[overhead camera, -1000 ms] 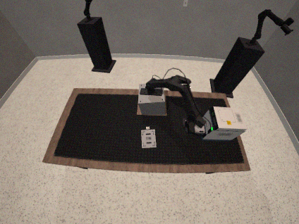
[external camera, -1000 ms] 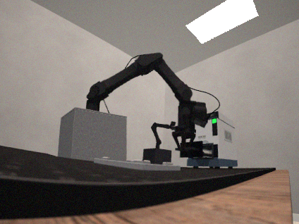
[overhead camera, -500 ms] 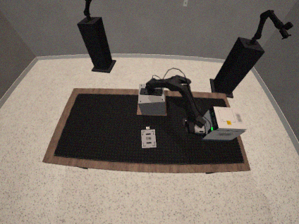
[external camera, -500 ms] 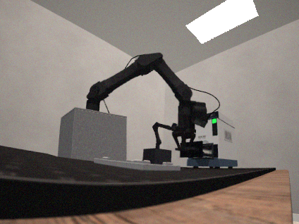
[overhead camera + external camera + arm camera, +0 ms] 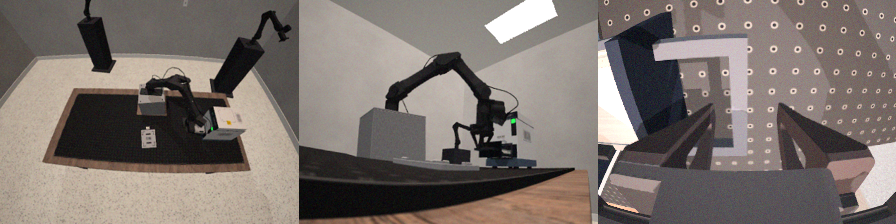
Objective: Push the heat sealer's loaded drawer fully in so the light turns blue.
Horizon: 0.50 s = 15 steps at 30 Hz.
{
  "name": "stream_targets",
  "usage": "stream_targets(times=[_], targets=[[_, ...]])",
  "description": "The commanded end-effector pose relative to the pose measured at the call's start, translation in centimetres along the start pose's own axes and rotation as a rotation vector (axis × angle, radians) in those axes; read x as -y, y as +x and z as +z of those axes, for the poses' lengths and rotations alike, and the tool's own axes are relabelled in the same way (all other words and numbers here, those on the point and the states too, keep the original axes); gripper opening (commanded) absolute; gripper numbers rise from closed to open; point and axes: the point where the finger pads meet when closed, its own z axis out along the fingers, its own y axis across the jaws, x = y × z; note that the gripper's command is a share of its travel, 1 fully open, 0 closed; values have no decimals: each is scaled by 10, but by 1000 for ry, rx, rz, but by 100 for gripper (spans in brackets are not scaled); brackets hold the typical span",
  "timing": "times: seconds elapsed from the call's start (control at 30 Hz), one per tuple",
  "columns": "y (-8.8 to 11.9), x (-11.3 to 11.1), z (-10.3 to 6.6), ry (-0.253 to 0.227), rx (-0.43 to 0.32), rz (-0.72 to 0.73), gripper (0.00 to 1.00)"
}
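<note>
Gripper (image 5: 192, 127) (image 5: 481, 145) (image 5: 746, 111), mine, qty 1: part open, approx. mid-range; fingers apart w/ a gap between tips, nothing held. Pointing down.

Handle (image 5: 739, 85), pale gray, squared: below my tips in wrist view, its outer bar showing btwn. my fingers, nearer the L-hand one in that view. Contact w/ finger: can't tell.

Drawer (image 5: 490, 149) (image 5: 645, 75), dark front: beside my tips, on the sealer side; L of them in wrist view. Sticks out of sealer toward me, i.e. not fully in.

Sealer (image 5: 229, 121) (image 5: 525, 135), white, w/ blue base (image 5: 510, 163): just past my gripper, on the side away from my pedestal. Upright.

Light (image 5: 211, 129) (image 5: 513, 120), on sealer front, near my wrist: green = ready.

Sheet & frame: mostly hidden by my wrist from top; centering & squareness can't tell.

Mat (image 5: 99, 130) (image 5: 798, 50), black in top view, w/ rows of small rings in wrist view: under me.

Panel (image 5: 148, 138) (image 5: 436, 164), pale, flat: on mat, well apart from my gripper, on the side opp. the sealer.

Pedestal (image 5: 152, 107) (image 5: 392, 134), gray box: carries my arm, well back from gripper.

Table (image 5: 141, 167) (image 5: 546, 197), wood edge: below, all round mat.

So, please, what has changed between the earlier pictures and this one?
Little visibly changed. The arm and the open gripper are still by the heat sealer, the wrist slightly higher; nothing was visibly taken hold of or let go. The sealer stayed put, its light green.
</note>
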Motion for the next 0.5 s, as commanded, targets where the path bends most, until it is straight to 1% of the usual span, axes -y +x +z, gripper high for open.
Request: stream_targets(times=[0.0,0.47], targets=[[-11,-18,-31,-55,49,4,45],[-10,-17,-52,-55,48,4,45]])
